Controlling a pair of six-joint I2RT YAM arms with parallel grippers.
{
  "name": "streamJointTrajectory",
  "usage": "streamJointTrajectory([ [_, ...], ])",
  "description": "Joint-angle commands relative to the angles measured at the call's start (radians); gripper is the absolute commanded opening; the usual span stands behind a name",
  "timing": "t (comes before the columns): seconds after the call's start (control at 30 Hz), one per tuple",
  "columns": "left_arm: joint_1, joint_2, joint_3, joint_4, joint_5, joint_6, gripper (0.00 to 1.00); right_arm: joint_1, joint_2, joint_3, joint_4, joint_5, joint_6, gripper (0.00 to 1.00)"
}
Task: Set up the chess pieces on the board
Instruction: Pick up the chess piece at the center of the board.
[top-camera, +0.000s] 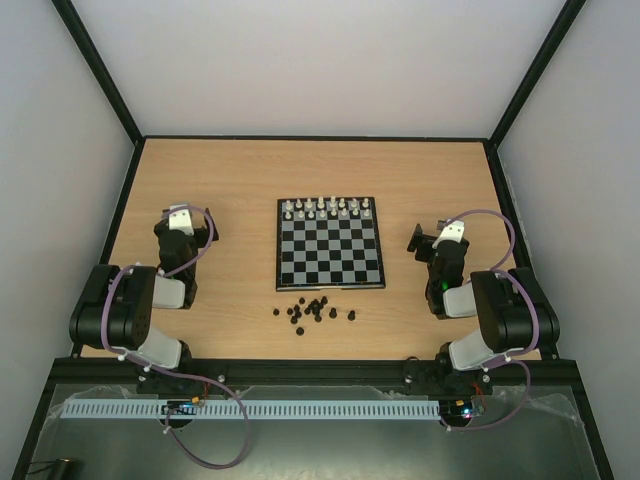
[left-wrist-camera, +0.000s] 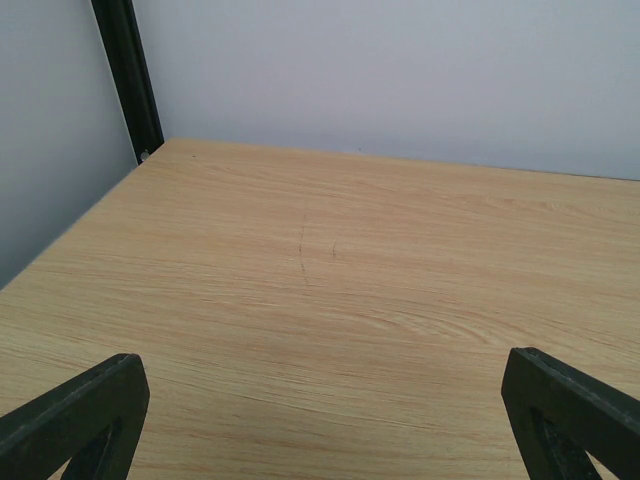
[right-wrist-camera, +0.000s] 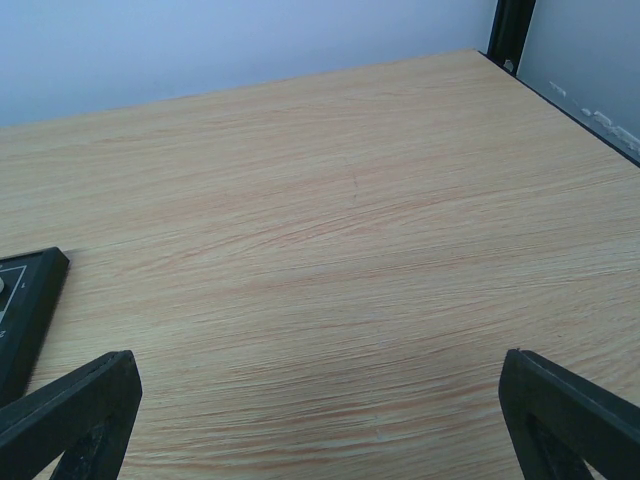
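Note:
The board (top-camera: 329, 252) lies at the table's middle, with white pieces (top-camera: 328, 209) lined along its far two rows. Several tiny black chess pieces (top-camera: 314, 309) lie loose on the wood just in front of the board's near edge. My left gripper (top-camera: 187, 222) rests left of the board, open and empty; its fingers (left-wrist-camera: 80, 420) stand wide apart over bare wood. My right gripper (top-camera: 432, 240) rests right of the board, open and empty, fingers (right-wrist-camera: 565, 420) wide apart. The board's black corner (right-wrist-camera: 25, 310) shows at the left of the right wrist view.
Black frame posts (top-camera: 130, 190) and white walls (top-camera: 320, 60) bound the wooden table (top-camera: 240, 180) on three sides. A black rail (top-camera: 320, 368) runs along the near edge by the arm bases.

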Motion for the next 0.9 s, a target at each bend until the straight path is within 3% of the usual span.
streamJointTrajectory([
  [0.0,0.002,-0.001,-0.011,0.047,0.010,0.003,1.00,-0.005,0.005,0.018,0.019,0.006,0.001,0.98],
  [0.07,0.001,-0.014,-0.005,0.022,-0.001,-0.001,0.99,-0.005,0.004,0.016,0.019,0.007,0.001,0.98],
  [0.17,-0.021,-0.131,0.023,-0.142,-0.021,0.011,0.99,-0.005,-0.040,0.018,-0.019,-0.002,-0.005,0.99],
  [0.3,-0.033,-0.267,0.062,-0.317,-0.030,0.001,1.00,-0.002,-0.191,0.189,-0.458,0.071,0.074,0.99],
  [0.47,-0.062,-0.422,0.090,-0.452,0.082,-0.108,1.00,0.004,-0.215,0.436,-0.888,-0.075,0.163,0.99],
  [0.63,-0.222,-0.504,0.159,-0.572,0.048,-0.164,1.00,0.036,-0.313,0.510,-1.072,-0.221,0.263,0.99],
  [0.77,-0.355,-0.499,0.242,-0.651,0.017,-0.277,1.00,0.037,-0.408,0.460,-1.111,-0.424,0.377,0.99],
  [0.87,-0.527,-0.448,0.342,-0.753,-0.054,-0.259,1.00,0.036,-0.462,0.434,-1.255,-0.366,0.557,0.99],
])
